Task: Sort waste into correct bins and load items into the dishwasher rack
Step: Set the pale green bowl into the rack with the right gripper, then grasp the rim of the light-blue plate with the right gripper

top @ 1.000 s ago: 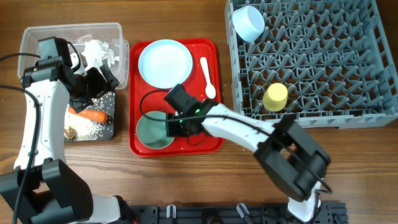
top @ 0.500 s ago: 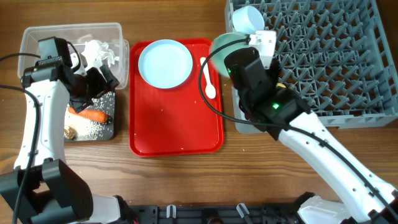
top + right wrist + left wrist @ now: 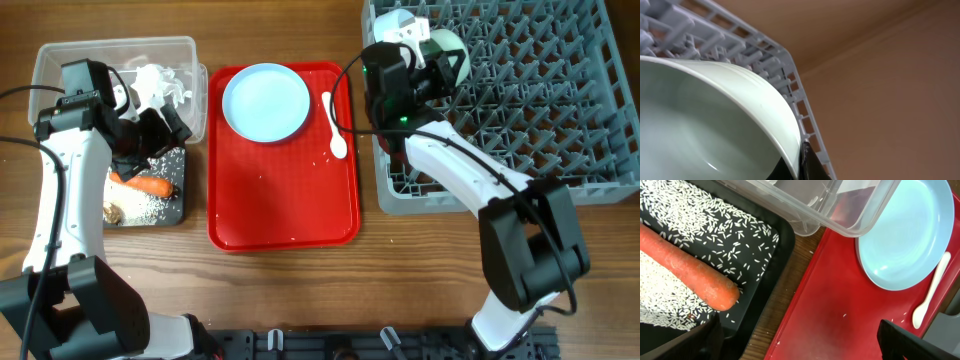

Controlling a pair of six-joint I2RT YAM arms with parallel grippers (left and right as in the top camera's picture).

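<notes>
- Light green bowl (image 3: 449, 44): up off the red tray (image 3: 280, 210), tipped on edge over the far-left part of the dishwasher rack (image 3: 540, 100), just above the pegs; we can't tell if it touches them yet
- Handling, our guess: light, stiff, smooth glossy wall, so prob. slippery; thin rim is the only real hold; a pinch across the rim should do, w/ 1 finger inside and 1 outside; could swing or slide if jolted
- Right gripper (image 3: 430, 58): clamped on that rim; right wrist view shows 1 dark finger (image 3: 804, 161) pressed to the outer wall below the lip; the other is inside the bowl, at the rim, so we judge the rim pinched between them
- Left gripper (image 3: 160, 130): fingers spread wide, nothing between them; hovers over the black bin (image 3: 182, 190), beside the carrot (image 3: 148, 184) and rice (image 3: 150, 207)
- Left on the tray: pale blue plate (image 3: 266, 102) and white spoon (image 3: 335, 125), side by side, not touching
</notes>
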